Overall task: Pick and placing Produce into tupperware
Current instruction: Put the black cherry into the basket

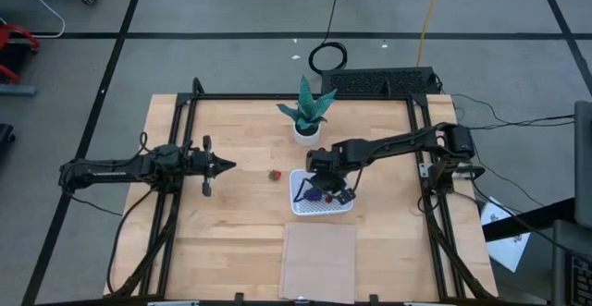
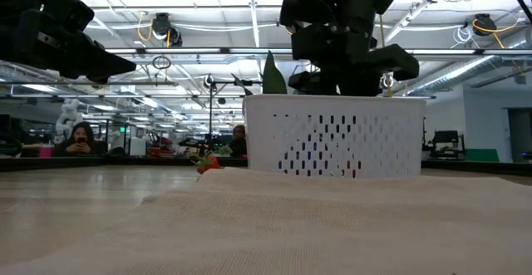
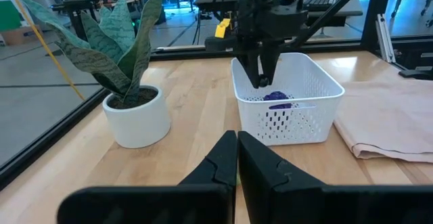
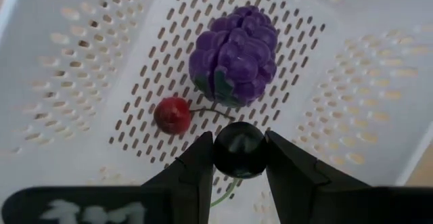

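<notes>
The white perforated tupperware [image 1: 298, 206] stands at mid-table. On its bottom lie a purple grape cluster [image 4: 233, 56] and a small dark red fruit [image 4: 172, 114]. My right gripper [image 4: 239, 158] hangs over the tupperware's inside, shut on a small blackish round fruit [image 4: 239, 146]. A red-and-green strawberry piece [image 1: 275, 174] lies on the table just left of the tupperware. My left gripper [image 1: 229, 165] waits shut at the table's left, pointing level toward the middle. My right gripper pinches the blackish fruit by its two opposite sides [image 4: 220, 151] between its two fingers. The fingers [image 4: 196, 166] come steeply from above, pointing down into the tupperware. The fruit is lifted clear of the tupperware's bottom, above the other two fruits.
A green leafy plant in a white pot [image 1: 307, 112] stands just beyond the tupperware. A flat tan sheet [image 1: 319, 260] lies on the near side of it. Bare wood lies between the left gripper and the strawberry piece.
</notes>
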Controlling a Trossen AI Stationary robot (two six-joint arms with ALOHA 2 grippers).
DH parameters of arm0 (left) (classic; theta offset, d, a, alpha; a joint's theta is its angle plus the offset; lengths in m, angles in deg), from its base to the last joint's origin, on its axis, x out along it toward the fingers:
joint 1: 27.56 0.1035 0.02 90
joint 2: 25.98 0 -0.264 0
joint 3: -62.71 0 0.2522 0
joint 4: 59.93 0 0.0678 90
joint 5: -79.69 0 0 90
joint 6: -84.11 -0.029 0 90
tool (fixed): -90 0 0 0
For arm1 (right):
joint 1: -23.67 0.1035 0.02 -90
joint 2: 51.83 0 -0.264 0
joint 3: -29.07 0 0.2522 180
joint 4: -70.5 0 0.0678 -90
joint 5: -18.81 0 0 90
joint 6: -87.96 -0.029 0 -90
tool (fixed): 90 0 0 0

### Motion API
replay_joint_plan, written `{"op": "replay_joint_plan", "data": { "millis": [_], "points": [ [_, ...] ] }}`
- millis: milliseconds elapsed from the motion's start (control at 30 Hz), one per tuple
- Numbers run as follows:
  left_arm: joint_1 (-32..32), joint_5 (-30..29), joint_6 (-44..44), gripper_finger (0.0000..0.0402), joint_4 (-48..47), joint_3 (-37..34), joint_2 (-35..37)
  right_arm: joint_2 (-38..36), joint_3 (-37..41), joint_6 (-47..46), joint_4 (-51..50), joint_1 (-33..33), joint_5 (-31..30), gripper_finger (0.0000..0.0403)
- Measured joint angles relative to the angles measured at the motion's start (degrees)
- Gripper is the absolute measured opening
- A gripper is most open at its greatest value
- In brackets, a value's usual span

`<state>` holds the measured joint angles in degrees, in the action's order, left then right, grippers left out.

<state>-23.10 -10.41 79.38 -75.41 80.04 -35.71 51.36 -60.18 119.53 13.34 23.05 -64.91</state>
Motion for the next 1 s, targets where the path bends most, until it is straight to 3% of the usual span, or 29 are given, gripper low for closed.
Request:
{"op": "replay_joint_plan", "data": {
  "millis": [567, 1000],
  "points": [
    [0.01, 0.0, 0.07, 0.0017, -0.31, 0.0, -0.01, 2.76, 0.05, -0.95, 0.58, -0.02, -0.22, 0.01],
    [0.0, 0.0, 0.09, 0.0017, -0.28, 0.0, -0.01, 2.98, 4.28, -8.41, 3.93, -0.42, -0.35, 0.01]
  ]
}}
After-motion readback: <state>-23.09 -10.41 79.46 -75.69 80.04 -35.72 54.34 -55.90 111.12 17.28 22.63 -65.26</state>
